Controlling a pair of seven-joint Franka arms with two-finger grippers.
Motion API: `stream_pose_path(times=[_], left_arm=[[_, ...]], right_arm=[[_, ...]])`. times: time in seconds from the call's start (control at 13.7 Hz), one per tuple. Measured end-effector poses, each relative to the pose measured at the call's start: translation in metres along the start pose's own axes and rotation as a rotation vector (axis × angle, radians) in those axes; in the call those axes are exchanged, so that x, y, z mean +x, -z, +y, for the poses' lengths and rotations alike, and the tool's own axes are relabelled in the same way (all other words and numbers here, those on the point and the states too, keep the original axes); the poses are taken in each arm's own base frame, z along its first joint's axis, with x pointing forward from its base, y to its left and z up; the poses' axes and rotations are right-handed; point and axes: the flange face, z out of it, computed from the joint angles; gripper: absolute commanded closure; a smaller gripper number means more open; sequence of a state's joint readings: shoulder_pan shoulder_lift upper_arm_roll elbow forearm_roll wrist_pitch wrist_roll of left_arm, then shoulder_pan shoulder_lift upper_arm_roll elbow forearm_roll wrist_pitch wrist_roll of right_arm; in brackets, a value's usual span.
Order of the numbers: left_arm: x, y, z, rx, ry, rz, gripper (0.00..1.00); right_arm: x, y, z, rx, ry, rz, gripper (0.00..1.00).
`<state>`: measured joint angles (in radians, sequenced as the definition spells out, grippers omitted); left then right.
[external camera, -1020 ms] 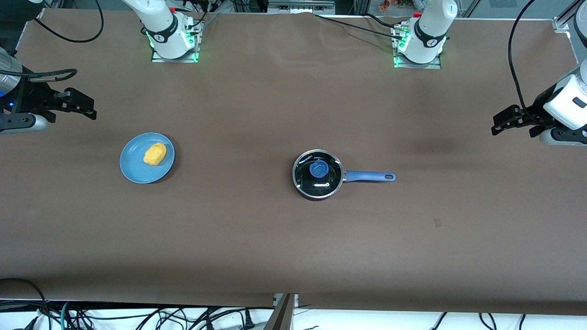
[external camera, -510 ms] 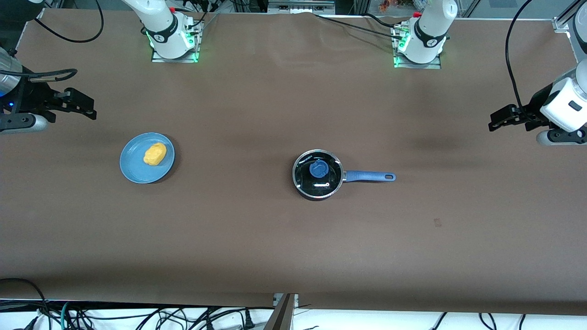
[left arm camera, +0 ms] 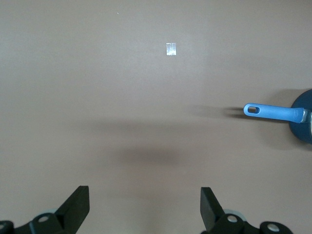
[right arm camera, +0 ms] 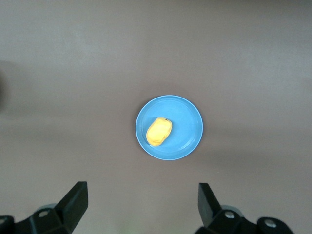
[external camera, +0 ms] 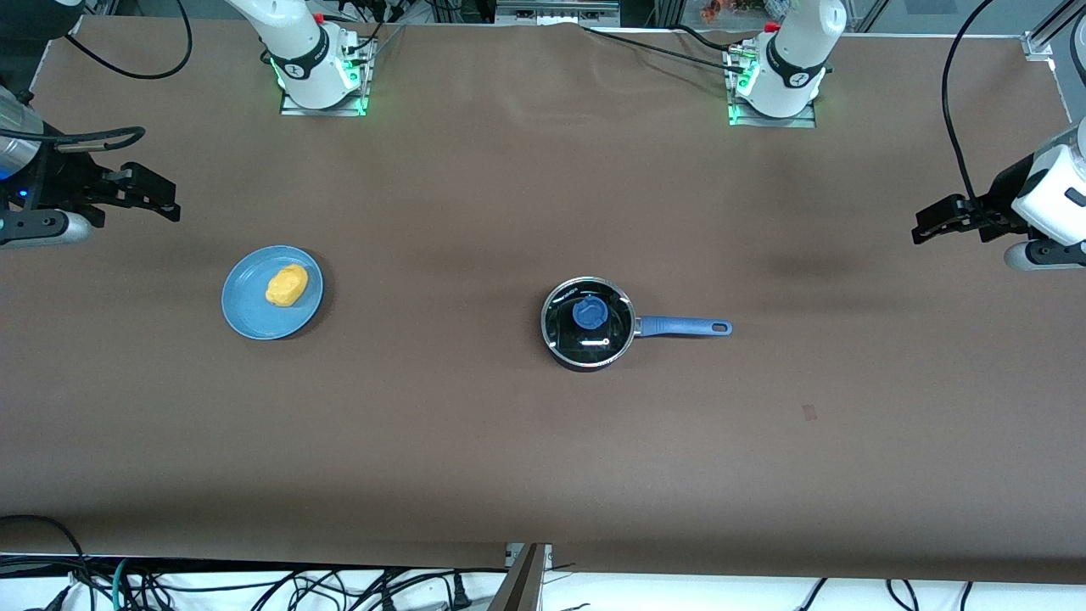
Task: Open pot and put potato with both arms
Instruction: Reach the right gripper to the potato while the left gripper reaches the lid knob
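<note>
Front view shows the brown desk point(external camera: 475, 441) carrying everything, with the two arms' bases along its top edge. The right arm point(external camera: 293, 42) rises from its base and its end effector point(external camera: 157, 197) hangs over the desk's edge at the right arm's end. The left arm point(external camera: 793, 51) does likewise, its end effector point(external camera: 933, 225) hanging over the desk at the left arm's end.

The pot point(external camera: 588, 323) stands near the middle of the desk, its blue handle point(external camera: 683, 327) pointing toward the left arm's end. A glass lid point(external camera: 567, 316) with a blue knob point(external camera: 589, 313) sits on it, so the pot is shut. It lies well apart from both end effectors. In the left wrist view the handle point(left arm camera: 273, 112) and a sliver of the pot point(left arm camera: 304, 117) show at the picture's edge, far off from the left end effector point(left arm camera: 145, 207), whose fingers point(left arm camera: 78, 207) stand wide apart with nothing between them.

A light-blue plate point(external camera: 246, 316) lies toward the right arm's end, nearer the front camera than the right end effector and apart from it. The potato point(external camera: 286, 285) rests on the plate. In the right wrist view the plate point(right arm camera: 187, 136) and potato point(right arm camera: 159, 131) lie ahead of the right end effector point(right arm camera: 143, 204), whose fingers point(right arm camera: 75, 202) are spread wide and hold nothing.

A small pale mark point(left arm camera: 170, 49) lies on the desk, seen in the left wrist view.
</note>
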<state>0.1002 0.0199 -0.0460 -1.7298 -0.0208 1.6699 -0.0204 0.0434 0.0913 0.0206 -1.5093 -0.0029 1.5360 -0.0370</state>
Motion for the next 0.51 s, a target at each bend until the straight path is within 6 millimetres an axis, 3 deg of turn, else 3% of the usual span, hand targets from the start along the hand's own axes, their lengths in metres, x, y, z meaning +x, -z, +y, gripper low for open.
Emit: stream_pose_path(times=[0.15, 0.36, 0.51], left_arm=[[0.000, 0.000, 0.002, 0.000, -0.003, 0.000, 0.00], [0.000, -0.001, 0.010, 0.001, 0.002, -0.002, 0.00], [0.002, -0.006, 0.033, 0.003, 0.025, -0.009, 0.00]], right_arm=[[0.013, -0.019, -0.006, 0.001, 0.010, -0.014, 0.00], [0.046, -0.063, -0.011, 0.003, 0.021, -0.014, 0.00], [0.061, -0.088, -0.024, 0.003, 0.041, -0.017, 0.00]])
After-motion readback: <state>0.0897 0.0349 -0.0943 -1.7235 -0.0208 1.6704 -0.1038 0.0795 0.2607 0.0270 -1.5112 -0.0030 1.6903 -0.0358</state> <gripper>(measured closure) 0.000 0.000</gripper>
